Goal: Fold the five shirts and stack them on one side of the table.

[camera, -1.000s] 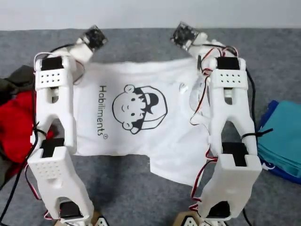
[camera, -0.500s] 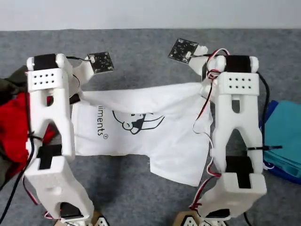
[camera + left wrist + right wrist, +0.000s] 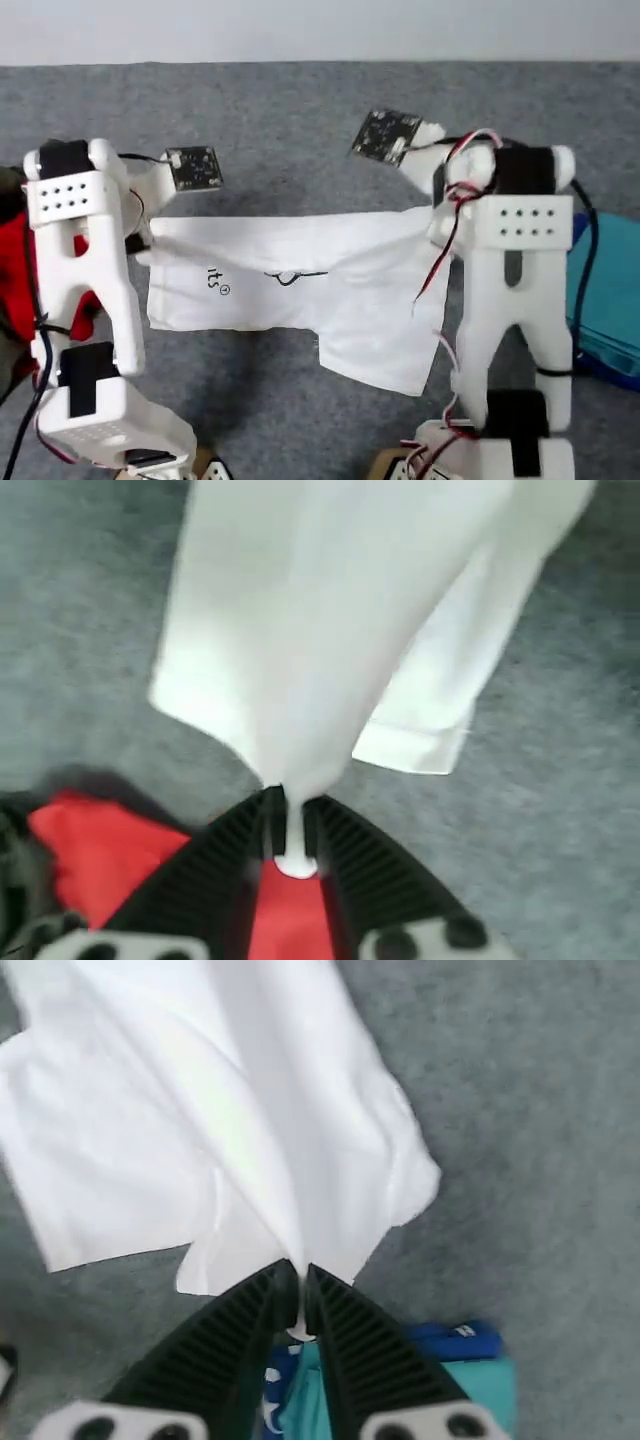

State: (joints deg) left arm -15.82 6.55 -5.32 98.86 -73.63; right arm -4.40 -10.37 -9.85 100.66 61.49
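A white shirt (image 3: pixel 300 285) with a printed cartoon lies across the grey table, its far edge lifted and folded toward the near side so the print is mostly covered. My left gripper (image 3: pixel 287 815) is shut on one corner of the white shirt (image 3: pixel 330 630), at the table's left in the high view. My right gripper (image 3: pixel 297 1290) is shut on the other corner of the white shirt (image 3: pixel 200 1110), at the right. A red shirt (image 3: pixel 15 280) lies crumpled at the left edge. A teal shirt (image 3: pixel 605 290) sits folded on a blue one at the right edge.
A dark garment (image 3: pixel 8 185) lies behind the red shirt at the left edge. The grey table (image 3: pixel 280 110) stretches bare beyond the white shirt. Both arms stand over the near half, one at each end of the shirt.
Both grippers have lifted the shirt's far edge and drawn it toward the near side. The cartoon print, fully visible a second ago, is now almost covered by the fold.
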